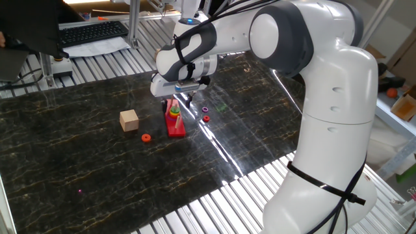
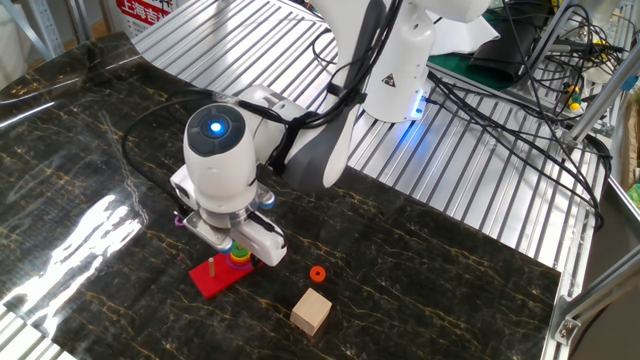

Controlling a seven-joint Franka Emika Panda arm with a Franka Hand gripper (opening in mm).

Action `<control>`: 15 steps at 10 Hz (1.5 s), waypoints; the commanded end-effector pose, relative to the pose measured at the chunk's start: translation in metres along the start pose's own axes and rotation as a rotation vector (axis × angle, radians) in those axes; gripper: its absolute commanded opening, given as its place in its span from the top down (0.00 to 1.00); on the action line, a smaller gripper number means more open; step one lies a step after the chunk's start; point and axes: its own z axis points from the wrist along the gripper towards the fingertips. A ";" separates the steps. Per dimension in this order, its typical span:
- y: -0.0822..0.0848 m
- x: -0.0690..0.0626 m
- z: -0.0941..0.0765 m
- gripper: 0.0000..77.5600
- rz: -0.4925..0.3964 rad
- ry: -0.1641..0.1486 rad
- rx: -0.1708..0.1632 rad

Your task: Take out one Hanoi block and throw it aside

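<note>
A red peg base (image 1: 175, 125) lies on the black marble-pattern mat, with a small stack of coloured rings (image 1: 173, 110) on one peg. The stack also shows in the other fixed view (image 2: 240, 259), where a green ring (image 2: 240, 253) sits near its top. My gripper (image 1: 180, 99) hangs straight down over the stack, and its fingertips reach the top rings (image 2: 238, 246). The fingers are open, not shut on a ring.
A tan wooden cube (image 1: 129, 120) and an orange-red ring (image 1: 145, 138) lie left of the base. A small purple ring (image 1: 205, 110) and a red ring (image 1: 206, 119) lie to its right. Ribbed metal tabletop surrounds the mat. A keyboard (image 1: 91, 31) sits at the back.
</note>
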 end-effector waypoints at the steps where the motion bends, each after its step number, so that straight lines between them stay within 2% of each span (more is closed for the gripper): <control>1: 0.000 -0.002 -0.005 0.00 -0.014 -0.002 -0.012; 6: 0.000 -0.004 -0.006 0.00 -0.040 0.004 -0.014; 9: 0.000 -0.004 -0.006 0.00 -0.067 -0.004 -0.015; 13: 0.000 -0.004 -0.006 0.00 -0.054 -0.002 0.007; 15: 0.000 -0.004 -0.006 0.00 -0.079 -0.002 -0.011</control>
